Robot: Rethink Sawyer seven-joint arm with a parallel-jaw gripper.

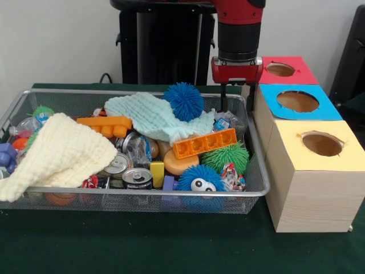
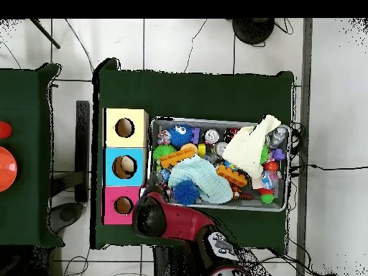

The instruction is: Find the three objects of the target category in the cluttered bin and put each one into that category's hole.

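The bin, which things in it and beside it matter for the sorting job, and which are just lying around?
Job:
bin
red box
blue box
yellow box
gripper
The target category can't be told.

In the bin:
cream cloth
mint cloth
cans
spiky balls
orange bricks

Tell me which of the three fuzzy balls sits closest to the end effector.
The plain blue fuzzy ball resting on the light blue cloth, just beside the end effector. The green one and the blue one with eyes lie farther away.
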